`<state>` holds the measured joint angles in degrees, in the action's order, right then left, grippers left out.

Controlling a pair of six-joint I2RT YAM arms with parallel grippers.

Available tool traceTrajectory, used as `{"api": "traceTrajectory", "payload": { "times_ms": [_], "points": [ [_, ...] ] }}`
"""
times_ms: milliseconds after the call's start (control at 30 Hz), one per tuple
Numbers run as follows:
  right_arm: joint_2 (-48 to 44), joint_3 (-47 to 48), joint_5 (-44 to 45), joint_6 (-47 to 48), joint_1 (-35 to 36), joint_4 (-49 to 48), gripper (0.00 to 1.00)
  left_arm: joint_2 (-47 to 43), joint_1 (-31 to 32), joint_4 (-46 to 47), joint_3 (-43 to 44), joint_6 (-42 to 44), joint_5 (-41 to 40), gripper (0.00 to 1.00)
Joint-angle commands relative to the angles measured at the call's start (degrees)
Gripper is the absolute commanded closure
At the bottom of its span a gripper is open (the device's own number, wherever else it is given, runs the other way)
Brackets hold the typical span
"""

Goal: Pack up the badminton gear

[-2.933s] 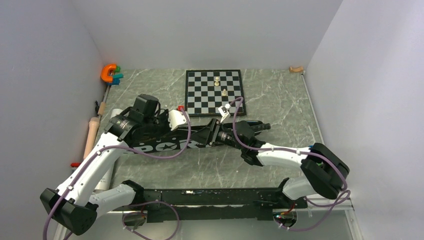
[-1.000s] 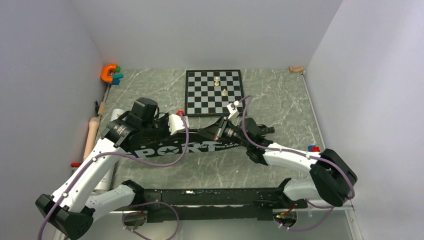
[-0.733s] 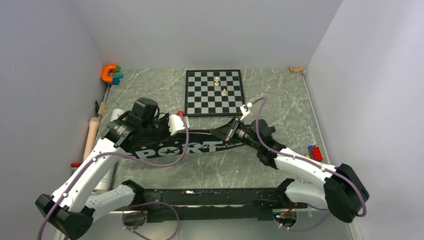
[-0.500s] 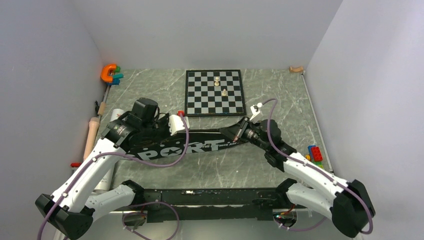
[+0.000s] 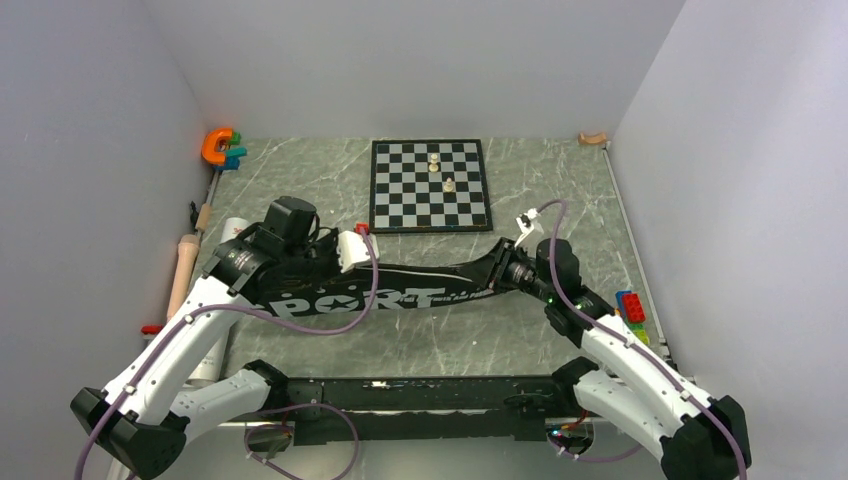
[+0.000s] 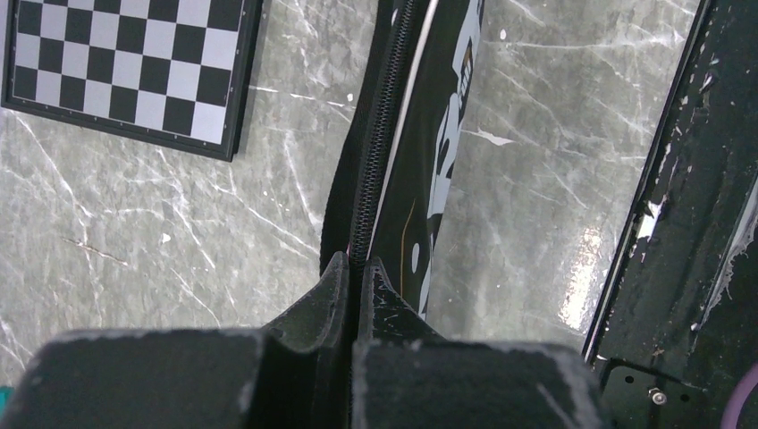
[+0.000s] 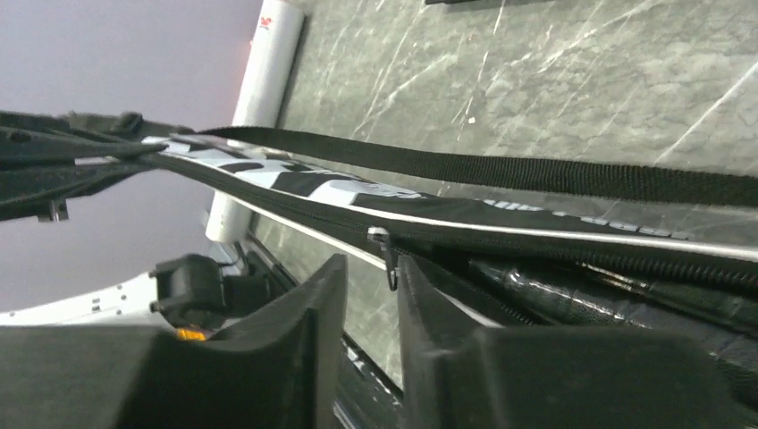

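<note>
Top view: the black SPORT racket bag (image 5: 400, 295) lies stretched in front of the chessboard (image 5: 430, 185).
Left wrist: the left gripper (image 6: 355, 266) has its fingers pressed together on the bag's zipper edge.
Right wrist: the right gripper (image 7: 368, 268) has its fingers slightly apart, and the zipper pull (image 7: 391, 261) hangs at the gap. The white tube (image 7: 259, 89) lies beyond.

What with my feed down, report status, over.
Left hand shut on bag edge. Right hand slightly open, zipper pull loose. Strap beside zipper, no obstruction seen.
</note>
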<state>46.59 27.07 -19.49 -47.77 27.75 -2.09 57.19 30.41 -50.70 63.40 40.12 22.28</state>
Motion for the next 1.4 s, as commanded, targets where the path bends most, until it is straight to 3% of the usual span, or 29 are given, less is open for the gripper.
{"api": "traceTrajectory", "payload": {
  "times_ms": [0,133,300,500,667,1000,1200,1367],
  "points": [
    [0.2,9.9,-5.3,14.9,-0.4,9.7,0.60,-0.6,0.2,2.5,3.4,1.7,0.9,1.00],
    [-0.2,18.2,-5.3,24.7,-0.3,17.8,0.43,0.3,0.8,1.5,4.6,2.9,1.3,1.00],
    [0.4,18.0,-3.5,32.8,3.0,16.7,0.31,1.1,2.7,-1.1,5.8,5.7,1.7,1.00],
    [3.7,14.8,8.1,46.8,17.6,14.0,0.28,0.7,4.6,-4.2,6.4,9.4,1.3,1.00],
    [4.1,12.2,6.5,52.5,18.9,9.5,0.27,0.0,5.4,-5.4,5.5,11.7,1.1,1.00],
    [11.2,14.2,3.3,56.5,19.0,9.9,0.28,-0.5,6.7,-7.1,4.1,14.6,1.1,1.00],
    [14.7,15.5,3.2,57.3,18.9,9.8,0.39,-1.5,7.1,-7.8,3.4,14.7,2.8,1.00],
    [14.1,15.7,1.0,56.7,19.0,9.7,0.73,-2.8,7.3,-8.4,1.8,15.9,1.3,1.00]
  ]
}}
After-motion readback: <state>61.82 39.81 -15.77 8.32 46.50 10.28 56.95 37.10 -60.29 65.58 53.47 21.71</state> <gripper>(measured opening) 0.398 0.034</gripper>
